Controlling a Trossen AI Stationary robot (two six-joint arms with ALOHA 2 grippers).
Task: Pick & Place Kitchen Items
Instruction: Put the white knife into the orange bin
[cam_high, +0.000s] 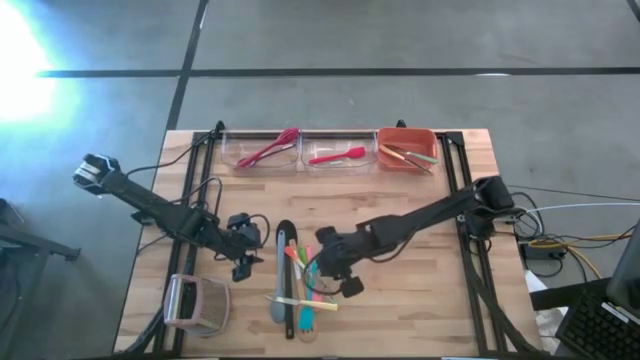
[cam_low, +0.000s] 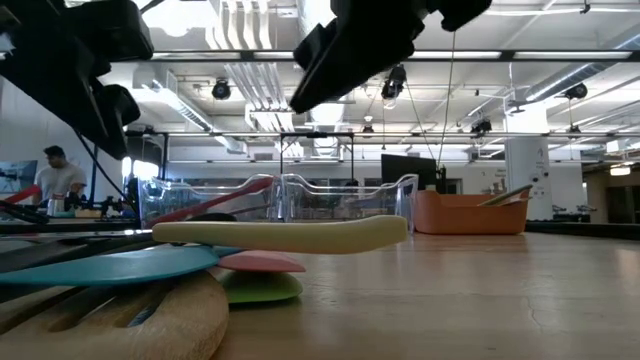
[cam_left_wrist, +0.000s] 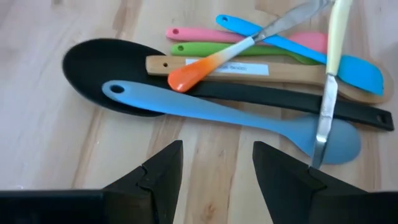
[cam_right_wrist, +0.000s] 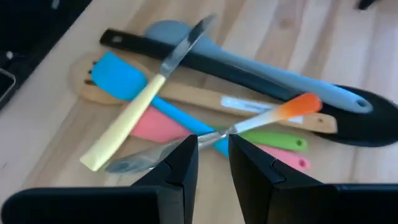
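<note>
while the right gripper (cam_right_wrist: 212, 163) hangs just above the utensil pile with its jaws narrowed to a slim gap and nothing clamped between them, the orange-handled metal utensil (cam_right_wrist: 249, 124) lies directly ahead of the fingertips, crossing over the green spatula (cam_right_wrist: 273, 140) and the pink spatula (cam_right_wrist: 163, 127). its shaft also rests against the cream-handled knife (cam_right_wrist: 138, 110), which lies tilted across the teal spatula (cam_right_wrist: 121, 76) and the wooden spoon (cam_right_wrist: 205, 99). a descent from this spot may well pinch two handles at once, or tip the knife off the heap, since these items are stacked touching one another rather than lying apart. a grip on the slick metal shaft could also slip as it lifts. beneath the knife lie the grey spoon (cam_right_wrist: 267, 73) and the black spoon (cam_right_wrist: 367, 121), flat on the counter (cam_right_wrist: 311, 31). the left gripper (cam_left_wrist: 217, 168) waits just beside the pile with jaws spread and empty; a swing from either arm risks contact, as the two sit near each other in the high view. far across the counter, the clear bins (cam_high: 300, 150) and the orange bin (cam_high: 406, 148) already hold several utensils. the boxy handled object (cam_high: 196, 303) sits near the counter's front edge.
</note>
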